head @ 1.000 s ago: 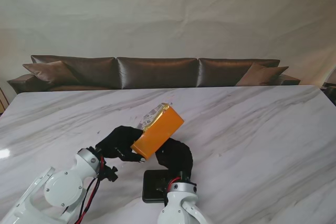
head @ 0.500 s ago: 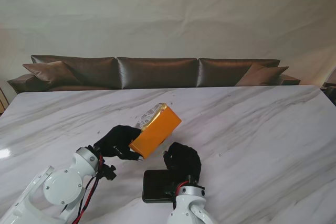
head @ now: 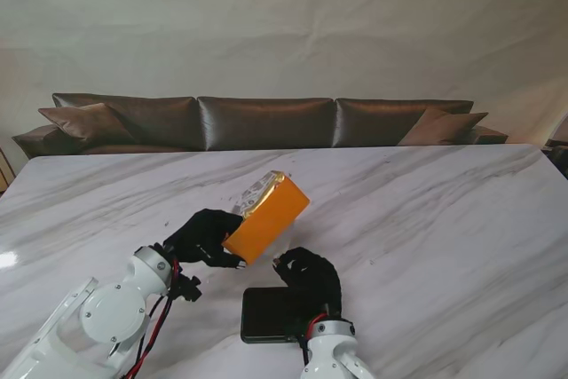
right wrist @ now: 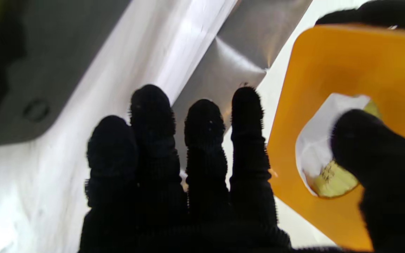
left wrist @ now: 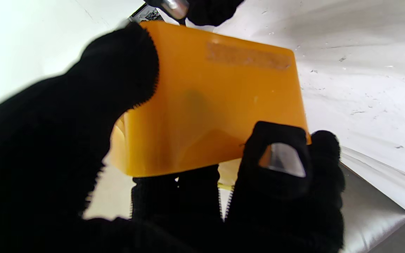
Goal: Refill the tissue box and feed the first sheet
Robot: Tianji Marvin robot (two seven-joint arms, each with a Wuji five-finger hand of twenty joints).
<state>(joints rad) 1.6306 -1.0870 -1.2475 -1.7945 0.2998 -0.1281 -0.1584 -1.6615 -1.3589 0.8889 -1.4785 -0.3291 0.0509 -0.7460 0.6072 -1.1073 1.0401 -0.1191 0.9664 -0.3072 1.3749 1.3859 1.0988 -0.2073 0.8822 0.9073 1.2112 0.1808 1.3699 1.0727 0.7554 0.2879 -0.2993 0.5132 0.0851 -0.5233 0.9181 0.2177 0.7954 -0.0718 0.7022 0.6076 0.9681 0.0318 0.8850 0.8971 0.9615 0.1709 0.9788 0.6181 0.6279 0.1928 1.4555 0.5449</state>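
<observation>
A: Box finish?
B: tissue box [left wrist: 220, 102] is smooth orange plastic, semi-gloss, slightly translucent. One scuffed matt patch on the face toward the left hand [head: 206, 237].
A: Gloves?
B: Black knit cloth, fuzzy and matt, on both; right hand [right wrist: 188, 168] same weave. Shiny metal shows through a hole at a left fingertip [left wrist: 281, 160].
A: At the opening?
B: White tissue paper [right wrist: 316, 147], soft and creased, by the right thumb.
A: Surface?
B: Marble-look table [head: 426, 210], polished and glossy. Black slab [head: 271, 315] under the right hand is glossy.

Soft even light — wrist views blurred, glary
</observation>
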